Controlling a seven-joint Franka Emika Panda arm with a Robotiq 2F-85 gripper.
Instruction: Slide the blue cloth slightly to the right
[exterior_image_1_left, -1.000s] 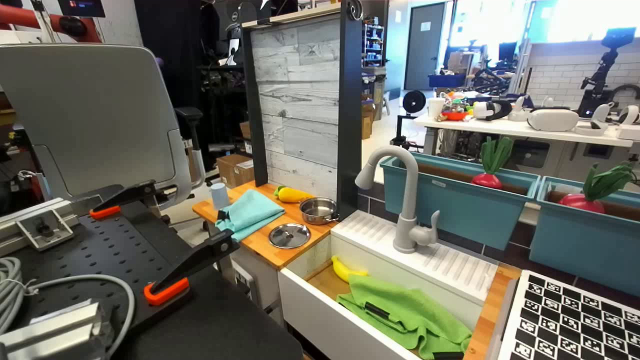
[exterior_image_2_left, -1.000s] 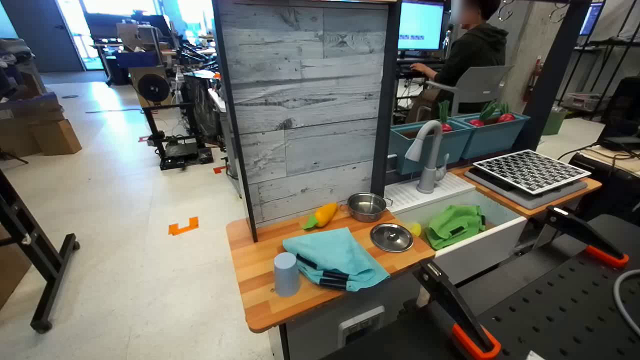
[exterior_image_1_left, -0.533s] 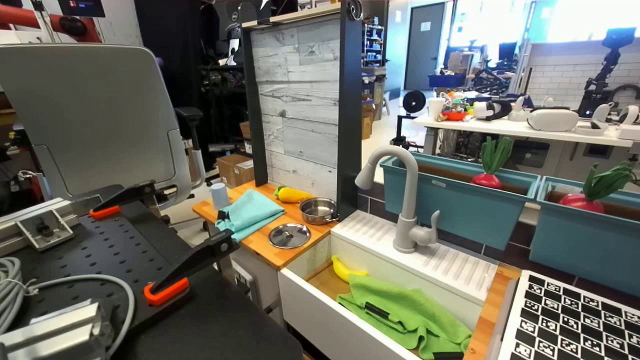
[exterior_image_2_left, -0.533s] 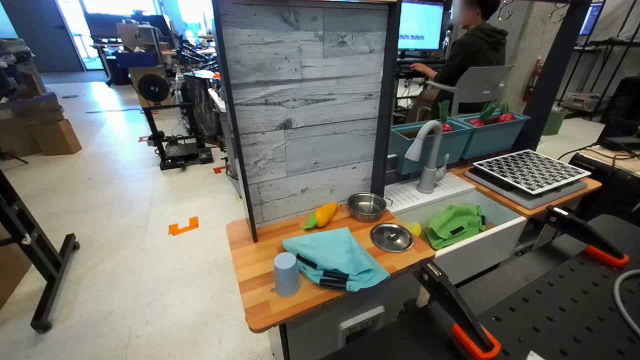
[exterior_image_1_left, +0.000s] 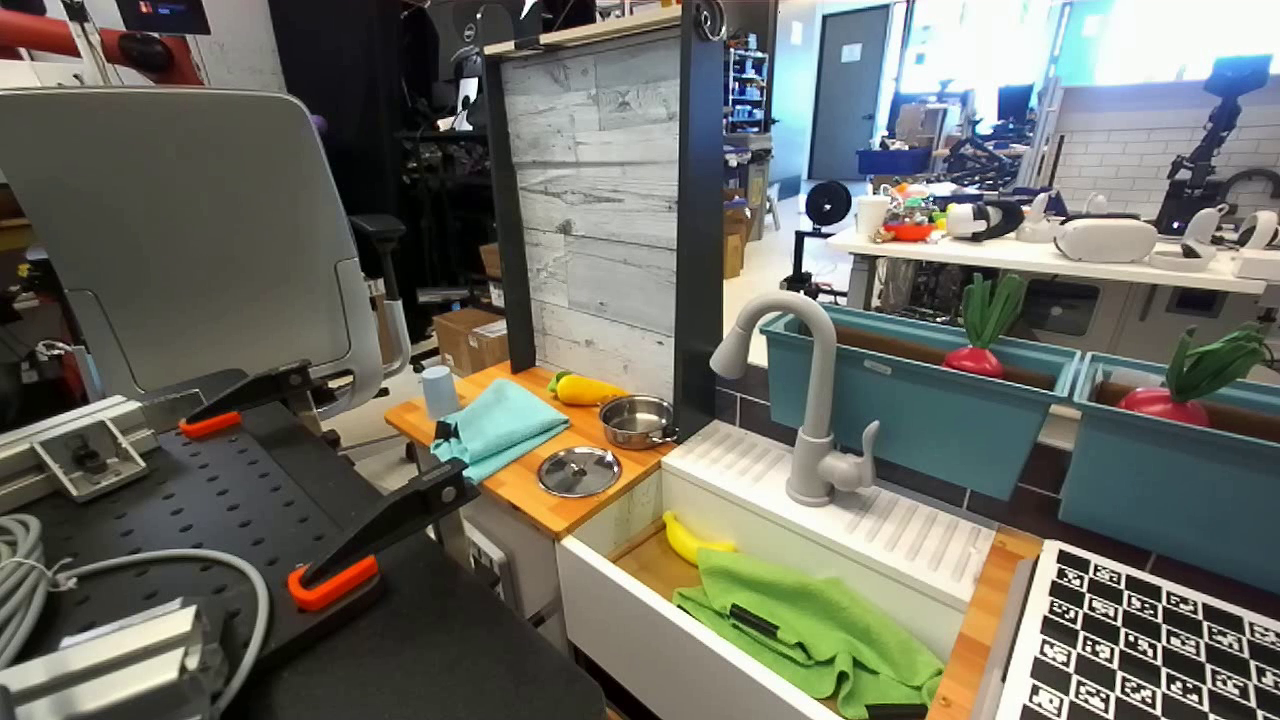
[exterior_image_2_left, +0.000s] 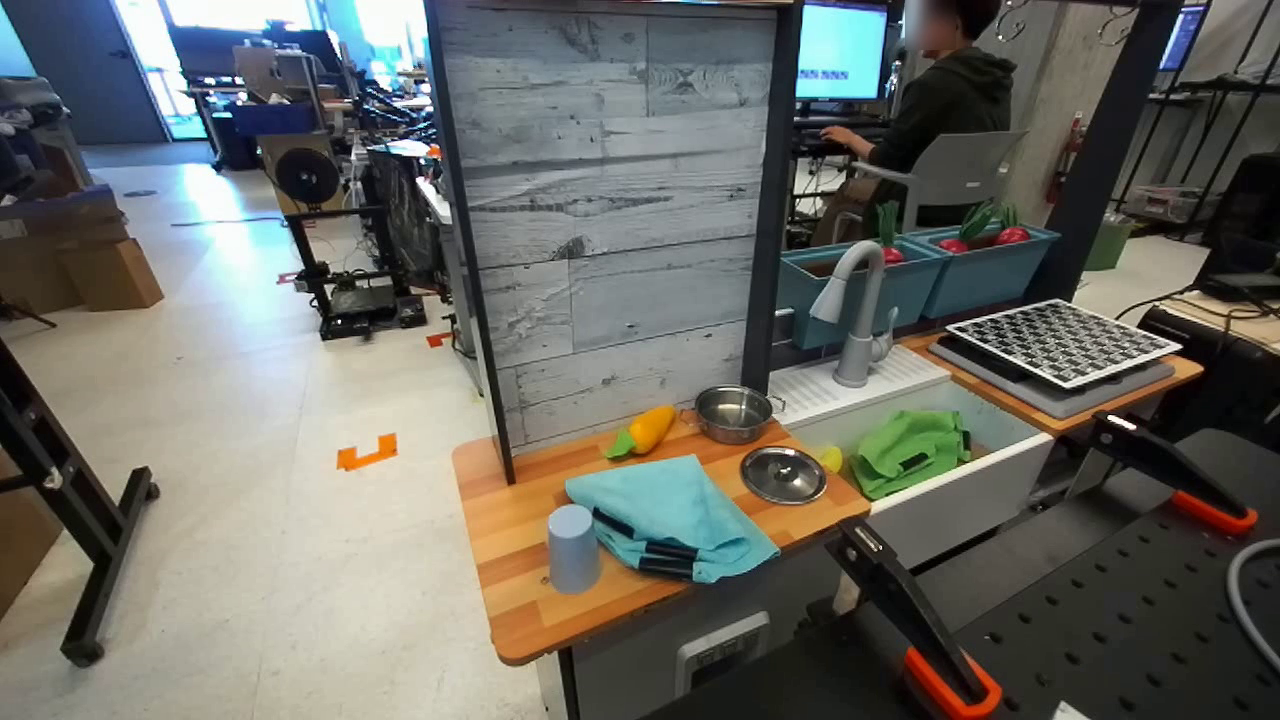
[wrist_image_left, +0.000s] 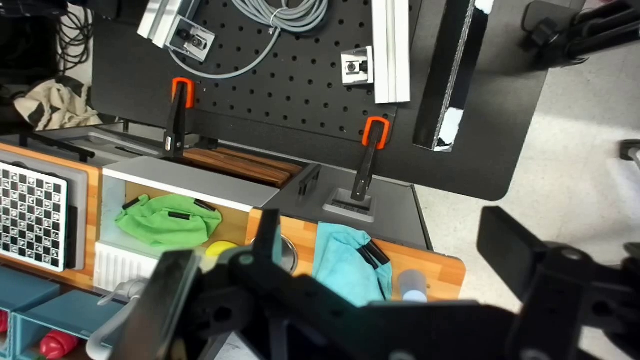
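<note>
The blue cloth lies folded on the wooden counter in both exterior views (exterior_image_1_left: 512, 425) (exterior_image_2_left: 665, 505). It has black strips along one side, and one corner hangs slightly past the counter's front edge. It also shows in the wrist view (wrist_image_left: 337, 262), its lower part hidden behind the gripper body. My gripper (wrist_image_left: 381, 215) is open and empty, its two fingers wide apart in the wrist view. It is high above the counter, touching nothing. Neither arm nor gripper shows in the exterior views.
A blue-grey cup (exterior_image_2_left: 573, 548) stands right beside the cloth. A metal lid (exterior_image_2_left: 784, 475), a pot (exterior_image_2_left: 733, 413) and a yellow toy vegetable (exterior_image_2_left: 652, 430) sit on the counter (exterior_image_2_left: 530, 625). The sink holds a green cloth (exterior_image_1_left: 815, 620) and a banana (exterior_image_1_left: 692, 540). A black clamp (exterior_image_2_left: 915, 605) sticks out nearby.
</note>
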